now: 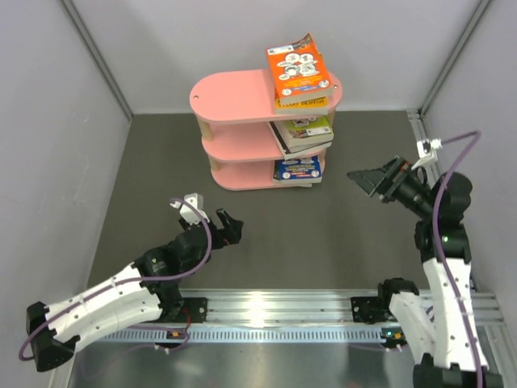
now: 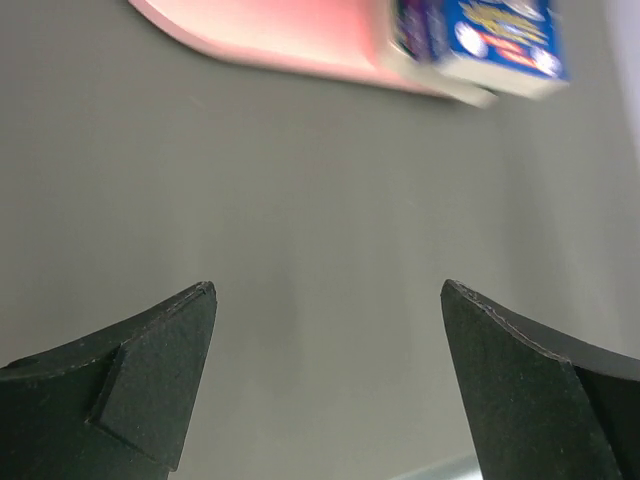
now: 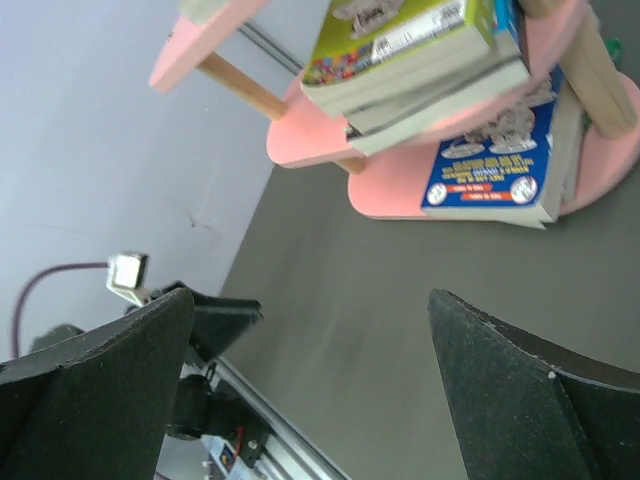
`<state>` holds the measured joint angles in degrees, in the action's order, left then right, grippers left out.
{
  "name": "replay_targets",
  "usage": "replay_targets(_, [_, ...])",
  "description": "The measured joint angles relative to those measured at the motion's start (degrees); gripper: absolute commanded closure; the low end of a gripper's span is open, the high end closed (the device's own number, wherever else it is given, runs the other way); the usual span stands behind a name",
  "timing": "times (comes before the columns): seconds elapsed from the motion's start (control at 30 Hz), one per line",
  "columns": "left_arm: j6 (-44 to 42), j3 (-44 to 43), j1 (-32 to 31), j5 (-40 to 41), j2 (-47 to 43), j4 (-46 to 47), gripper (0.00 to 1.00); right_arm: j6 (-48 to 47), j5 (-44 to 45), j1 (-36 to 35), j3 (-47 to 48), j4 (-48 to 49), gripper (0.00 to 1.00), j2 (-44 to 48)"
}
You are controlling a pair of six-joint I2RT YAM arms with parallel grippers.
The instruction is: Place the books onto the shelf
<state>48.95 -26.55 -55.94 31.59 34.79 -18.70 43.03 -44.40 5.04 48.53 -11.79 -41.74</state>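
Note:
The pink three-tier shelf [image 1: 234, 93] stands at the back of the table. An orange book [image 1: 299, 66] tops a small stack at the right end of its top board. A green-covered stack [image 1: 304, 133] lies on the middle board and a blue book [image 1: 297, 169] on the bottom board. In the right wrist view the green stack [image 3: 400, 50] and the blue book [image 3: 490, 170] show on the shelf [image 3: 320, 135]. My left gripper [image 1: 228, 228] is low over the table, open and empty. My right gripper [image 1: 367, 179] hangs to the right of the shelf, open and empty.
Grey walls close in the dark table [image 1: 323, 242] on three sides. A metal rail [image 1: 275, 307] with both arm bases runs along the near edge. In the left wrist view the shelf's bottom board [image 2: 270, 35] and the blue book [image 2: 490, 40] lie ahead of the open fingers.

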Motion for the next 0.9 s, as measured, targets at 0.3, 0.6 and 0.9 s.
replay_targets(0.3, [-19.65, -3.19, 4.37, 20.76, 13.49, 6.34, 0.01, -2.91, 5.4, -0.48, -10.1, -4.63, 0.0, 16.52])
replay_targets(0.6, [-34.16, 10.62, 29.29, 15.43, 14.64, 32.39, 0.01, -1.86, 6.08, -1.25, -17.88, -5.38, 0.0, 21.38])
replay_targets(0.9, [-37.05, 9.88, 38.6, 13.97, 37.24, 50.66, 0.01, -0.94, 5.55, -1.27, -22.45, -3.91, 0.0, 22.86])
